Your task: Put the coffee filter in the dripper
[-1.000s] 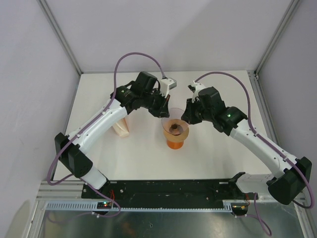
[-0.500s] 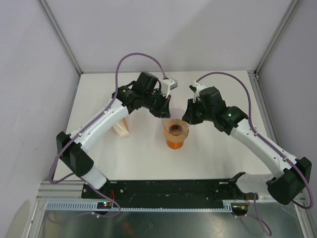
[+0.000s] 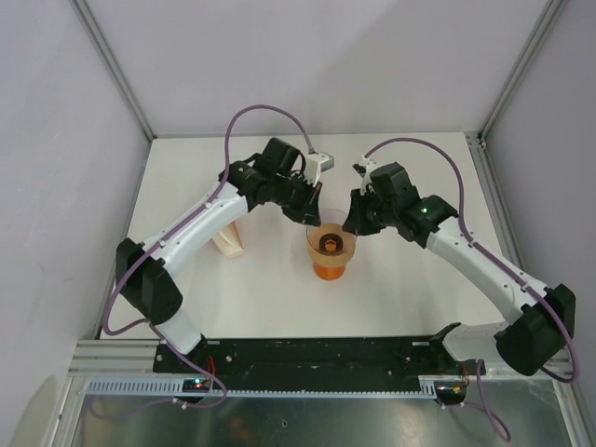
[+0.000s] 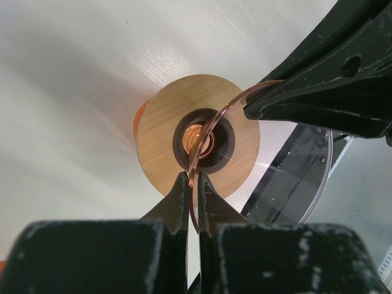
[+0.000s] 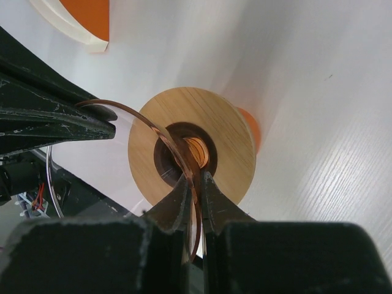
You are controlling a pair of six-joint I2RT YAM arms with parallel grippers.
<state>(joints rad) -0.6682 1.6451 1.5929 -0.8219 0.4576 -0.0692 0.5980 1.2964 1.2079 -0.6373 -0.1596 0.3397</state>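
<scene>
The dripper (image 3: 331,231), a translucent pinkish-orange funnel, hangs over a round wooden disc (image 4: 159,131) that sits on an orange cup (image 3: 330,271). My left gripper (image 3: 312,210) is shut on the dripper's left rim (image 4: 215,119). My right gripper (image 3: 353,223) is shut on its right rim (image 5: 160,131). Each wrist view shows the other gripper's dark fingers across the rim. The left gripper (image 4: 192,177) and the right gripper (image 5: 195,176) both pinch the thin rim edge-on. No single white coffee filter is in view.
A cream wedge-shaped stack of folded filters (image 3: 229,241) stands left of the cup, and also shows in the right wrist view (image 5: 79,21). White walls and metal posts bound the table (image 3: 419,289) at the back and sides.
Both grippers keep their hold on the dripper's rim. The two wrists and the dripper have shifted slightly, and the left arm's elbow has swung a little to the right.
</scene>
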